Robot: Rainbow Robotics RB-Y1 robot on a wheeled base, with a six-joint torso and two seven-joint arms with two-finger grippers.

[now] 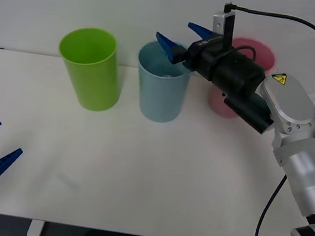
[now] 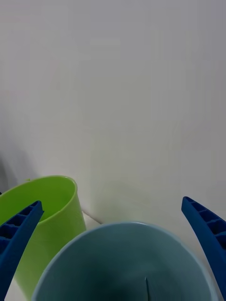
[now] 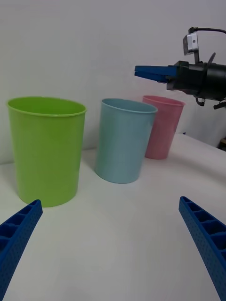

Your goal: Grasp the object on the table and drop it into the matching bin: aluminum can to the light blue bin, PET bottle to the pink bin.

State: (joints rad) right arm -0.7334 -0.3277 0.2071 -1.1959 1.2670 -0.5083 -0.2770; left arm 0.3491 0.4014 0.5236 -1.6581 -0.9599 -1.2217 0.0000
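My right gripper [image 1: 174,32] hovers open just above the rim of the light blue bin [image 1: 161,92], with nothing between its fingers. In the right wrist view the open fingers frame the bin's mouth [image 2: 122,263] from above. The left wrist view has the same gripper [image 3: 150,71] over the light blue bin [image 3: 123,141]. The aluminum can is out of view. The pink bin [image 1: 255,49] stands behind the right arm, partly covered by it. My left gripper [image 1: 8,138] is held open above the table's near left edge.
A lime green bin [image 1: 90,73] stands to the left of the light blue bin, a small gap between them. The white table [image 1: 137,180] stretches in front of the three bins. A black cable loops above the right arm.
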